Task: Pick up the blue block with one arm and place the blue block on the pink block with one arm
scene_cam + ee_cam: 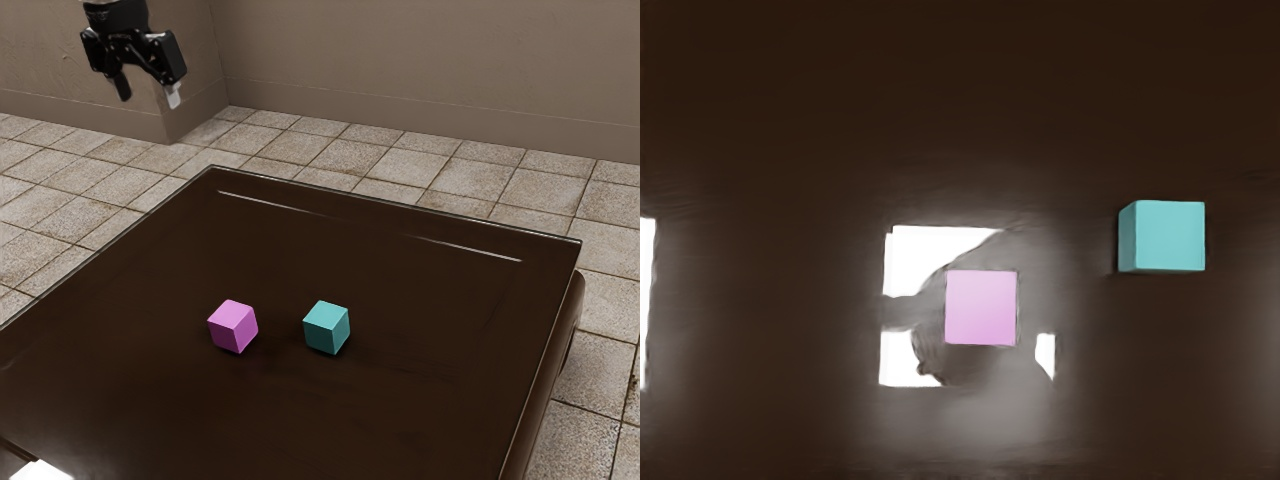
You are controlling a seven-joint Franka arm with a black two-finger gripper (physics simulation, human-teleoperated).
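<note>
Desk (400, 270): one pink block (233, 326); one blue block (327, 327) near its right, apart. One claw (148, 92), far left, raised, fingers spread.

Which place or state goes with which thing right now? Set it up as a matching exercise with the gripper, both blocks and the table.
Things:
1. gripper
2. blue block
3. pink block
4. table

Places or states:
A. rests on the table, on the exterior view's right of the other block
B. dark brown and glossy
C. raised high at the exterior view's upper left, open, holding nothing
D. rests on the table, on the exterior view's left of the other block

Pairs: 1-C, 2-A, 3-D, 4-B
</note>
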